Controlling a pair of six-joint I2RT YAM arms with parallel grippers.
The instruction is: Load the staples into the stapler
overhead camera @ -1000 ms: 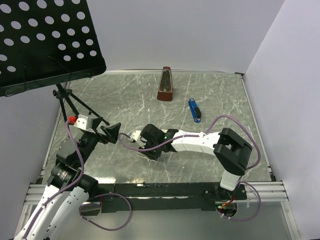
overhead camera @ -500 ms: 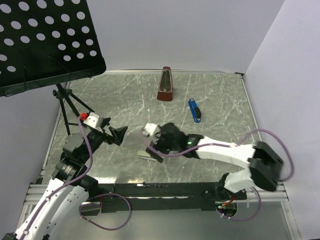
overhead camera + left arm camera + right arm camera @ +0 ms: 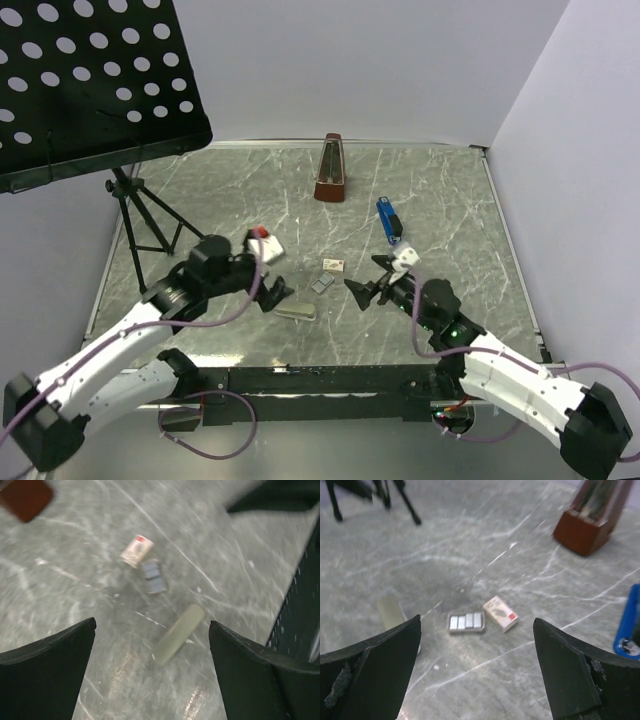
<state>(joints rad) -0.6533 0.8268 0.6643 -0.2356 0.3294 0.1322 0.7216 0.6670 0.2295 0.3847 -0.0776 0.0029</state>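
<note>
The staples lie mid-table as a small whitish box with red print (image 3: 333, 264) (image 3: 500, 613) (image 3: 136, 551) and, beside it, an open little tray of silvery staple strips (image 3: 322, 285) (image 3: 465, 622) (image 3: 153, 577). A pale greenish stapler (image 3: 296, 312) (image 3: 179, 633) (image 3: 392, 612) lies flat just in front of them. My left gripper (image 3: 275, 292) (image 3: 152, 624) hovers open above the pale stapler, holding nothing. From the right, my right gripper (image 3: 365, 280) (image 3: 476, 621) faces the tray and box, open and empty. A blue stapler (image 3: 389, 220) (image 3: 630, 625) lies further back right.
A brown metronome (image 3: 331, 170) (image 3: 592, 517) stands at the back centre. A black music stand (image 3: 90, 80) with tripod legs (image 3: 150, 220) fills the back left. White walls close the table on the right and back.
My right arm drew back to the right and opened, uncovering the staple box, the tray and the pale stapler. The left arm swung in from the left over the stapler, still open.
</note>
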